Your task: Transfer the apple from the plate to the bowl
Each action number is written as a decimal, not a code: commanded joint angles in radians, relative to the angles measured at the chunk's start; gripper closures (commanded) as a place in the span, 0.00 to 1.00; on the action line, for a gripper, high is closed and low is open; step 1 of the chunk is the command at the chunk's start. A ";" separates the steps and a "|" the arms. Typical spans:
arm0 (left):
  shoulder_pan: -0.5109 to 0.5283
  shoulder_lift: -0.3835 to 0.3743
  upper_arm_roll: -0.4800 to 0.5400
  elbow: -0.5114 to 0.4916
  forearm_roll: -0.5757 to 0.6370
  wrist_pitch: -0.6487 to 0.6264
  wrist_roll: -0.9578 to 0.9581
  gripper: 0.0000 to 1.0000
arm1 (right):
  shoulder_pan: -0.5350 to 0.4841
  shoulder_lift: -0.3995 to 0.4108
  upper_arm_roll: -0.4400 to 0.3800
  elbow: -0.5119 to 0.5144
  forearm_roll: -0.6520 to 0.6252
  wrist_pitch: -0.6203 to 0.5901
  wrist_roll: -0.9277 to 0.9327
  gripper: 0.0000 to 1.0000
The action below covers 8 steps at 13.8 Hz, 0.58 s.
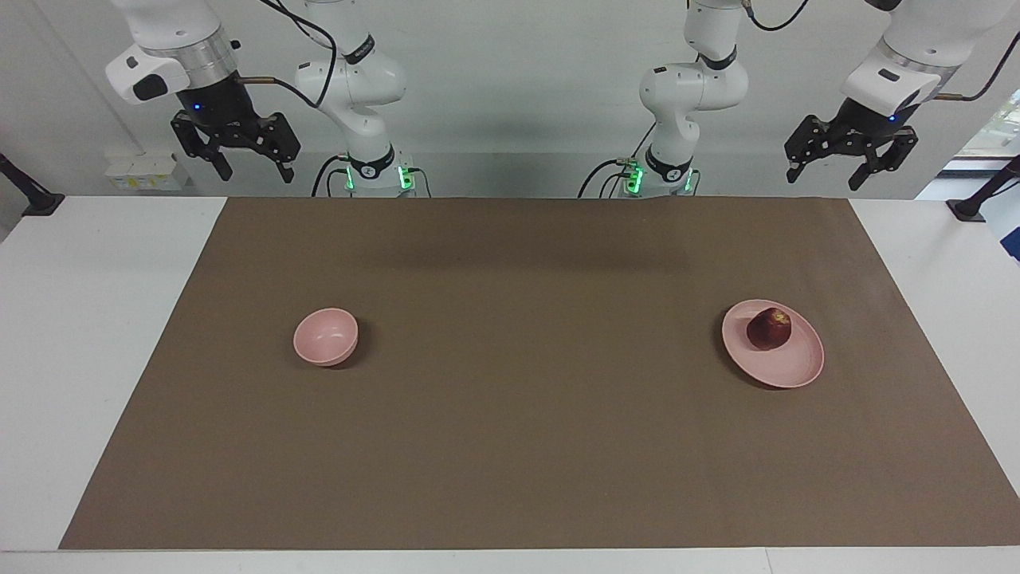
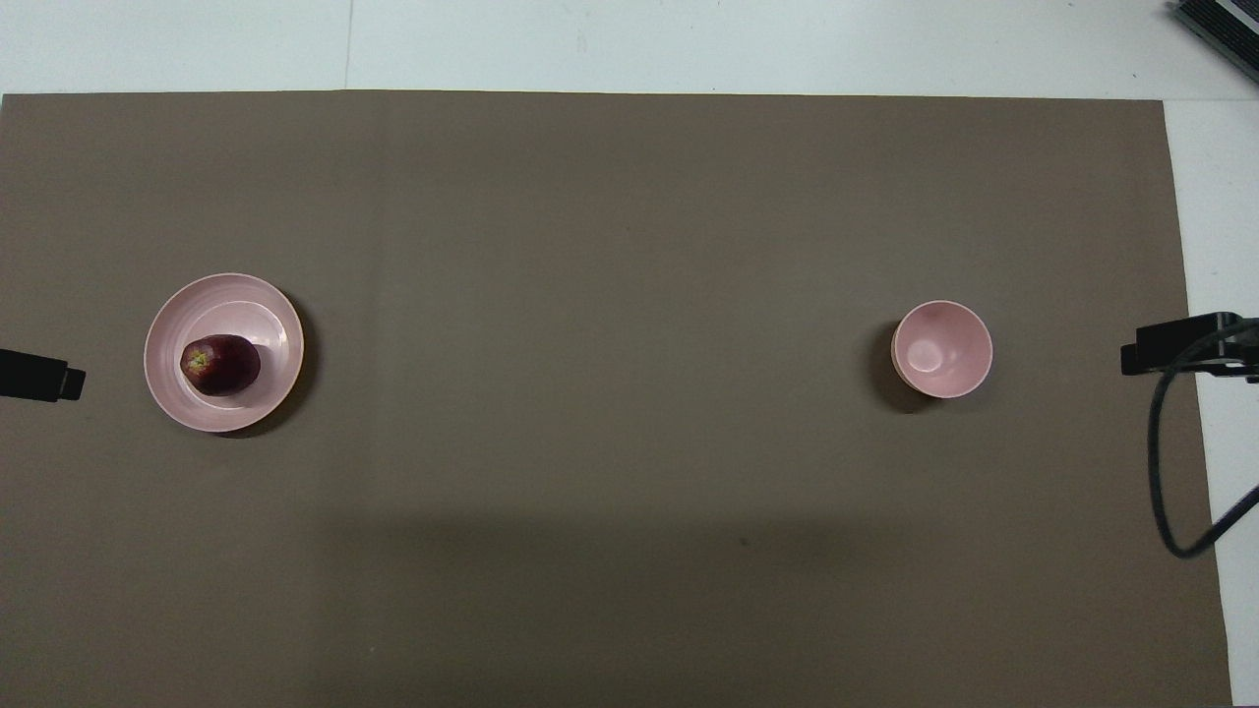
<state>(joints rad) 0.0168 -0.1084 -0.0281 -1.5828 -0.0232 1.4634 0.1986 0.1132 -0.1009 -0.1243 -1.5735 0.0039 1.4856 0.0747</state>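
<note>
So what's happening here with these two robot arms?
Nothing is being handled yet. The apple sits on the pink plate toward the left arm's end of the table; the pink bowl stands empty toward the right arm's end. The left gripper and right gripper hang open, raised near their bases.

Apple (image 1: 769, 328) sits on plate (image 1: 773, 355) at three o'clock; bowl (image 1: 325, 336) at nine; both grippers hang open, high.

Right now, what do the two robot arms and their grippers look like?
Both arms are glossy white with rounded joints, dark bands and black cables; green lights glow at their bases. The left gripper and right gripper are black, each with two fingers and a small blue light above.
</note>
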 commanded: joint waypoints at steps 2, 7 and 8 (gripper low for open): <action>-0.005 -0.030 0.002 -0.039 0.014 0.031 0.005 0.00 | -0.003 -0.014 0.002 -0.022 -0.004 0.021 -0.024 0.00; -0.008 -0.025 0.000 -0.031 0.014 0.015 0.005 0.00 | -0.004 -0.014 0.002 -0.022 -0.002 0.019 -0.023 0.00; -0.008 -0.025 -0.003 -0.029 0.014 0.018 0.007 0.00 | -0.003 -0.014 0.002 -0.023 -0.002 0.019 -0.020 0.00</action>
<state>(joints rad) 0.0168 -0.1084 -0.0300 -1.5828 -0.0232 1.4662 0.1986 0.1132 -0.1009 -0.1243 -1.5736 0.0039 1.4856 0.0746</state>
